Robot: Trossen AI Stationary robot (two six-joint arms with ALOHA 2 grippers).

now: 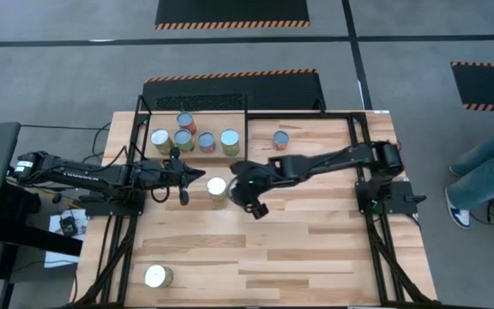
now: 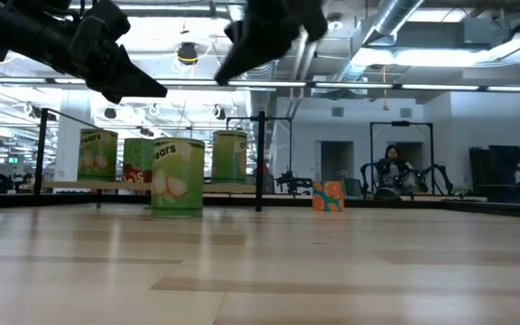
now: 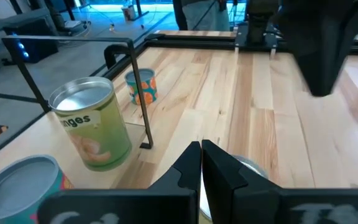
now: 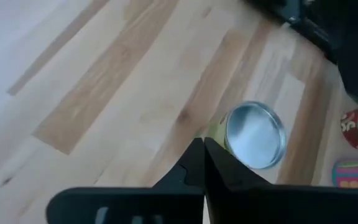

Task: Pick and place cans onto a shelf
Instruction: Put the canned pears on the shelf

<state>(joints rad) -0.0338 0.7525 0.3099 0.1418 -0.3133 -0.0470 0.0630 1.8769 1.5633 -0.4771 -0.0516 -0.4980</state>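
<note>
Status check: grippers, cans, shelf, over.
Left gripper and right gripper both shut, empty, flanking a yellow-green can on the table. Five cans on the shelf. Two cans remain elsewhere on the table.

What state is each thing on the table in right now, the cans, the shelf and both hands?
Left hand: shut, empty, beside the middle can.
Right hand: shut, empty, on the middle can's other side.
Middle can: upright on the table, off the shelf.
Shelf: holds five upright cans.
Blue can: upright, right of the shelf.
Near can: upright, by the table's front edge.
</note>
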